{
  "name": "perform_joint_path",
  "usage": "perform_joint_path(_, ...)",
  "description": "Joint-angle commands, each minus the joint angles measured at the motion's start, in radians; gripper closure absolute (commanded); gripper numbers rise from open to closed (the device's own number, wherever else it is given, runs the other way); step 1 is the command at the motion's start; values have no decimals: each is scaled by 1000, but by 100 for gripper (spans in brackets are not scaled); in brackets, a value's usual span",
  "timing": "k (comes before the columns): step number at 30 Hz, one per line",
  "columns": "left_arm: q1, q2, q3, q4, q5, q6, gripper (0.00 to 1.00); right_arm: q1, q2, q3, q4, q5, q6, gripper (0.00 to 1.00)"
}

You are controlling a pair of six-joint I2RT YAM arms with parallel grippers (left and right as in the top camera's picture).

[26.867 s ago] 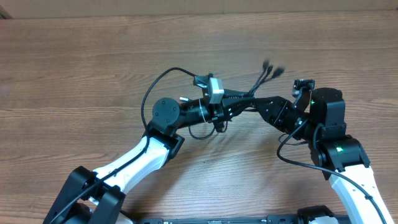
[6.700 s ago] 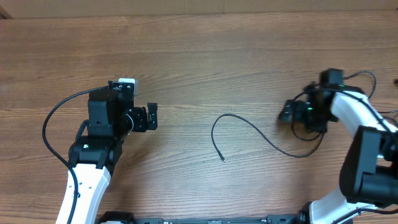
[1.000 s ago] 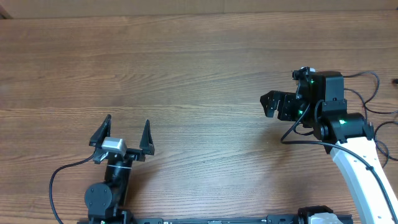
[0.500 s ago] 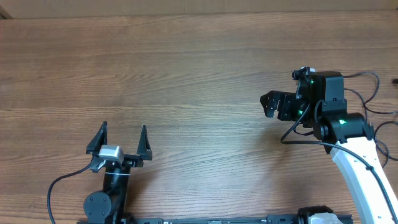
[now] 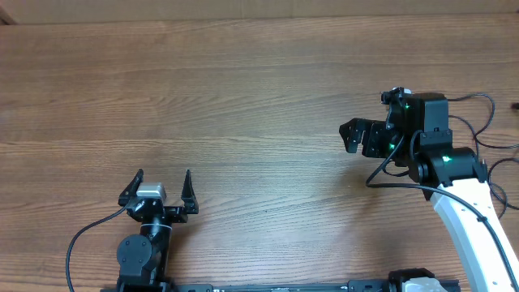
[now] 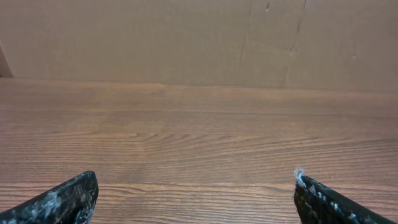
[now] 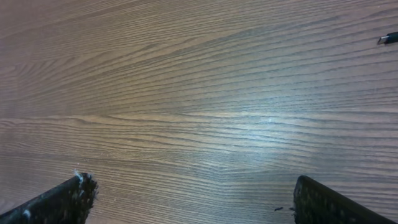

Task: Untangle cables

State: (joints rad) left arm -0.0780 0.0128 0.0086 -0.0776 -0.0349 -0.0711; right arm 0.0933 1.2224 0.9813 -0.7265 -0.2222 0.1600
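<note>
Lying well apart from spread right pincer [image 7: 191, 182]: cable plug [image 7: 387, 39].

The table [image 5: 259, 89] is showing brown wood with wavy darker grain. The right arm [image 5: 464, 223] is wearing white below black joints (green lights [image 5: 443, 159] glowing there). Black fingers [image 6: 65, 198] are carrying pale flecks.

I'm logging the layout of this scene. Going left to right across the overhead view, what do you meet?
Left arm's wire loop → open left gripper → bare table → open right gripper → right arm → small dark plug tip at the picture's edge.
</note>
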Motion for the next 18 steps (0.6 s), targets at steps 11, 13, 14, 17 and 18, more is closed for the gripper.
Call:
perform_joint_path(11,65,-10,-3,2,-9,15,0,3,3,1,6,-7,0,0)
perform_joint_path(13,65,-10,-3,2,-9,15,0,3,3,1,6,-7,0,0)
perform_joint_path(14,65,-10,-3,2,-9,15,0,3,3,1,6,-7,0,0)
perform_joint_path(17,65,-10,-3,2,-9,15,0,3,3,1,6,-7,0,0)
perform_joint_path(18,65,-9,-3,2,-9,15,0,3,3,1,6,-7,0,0)
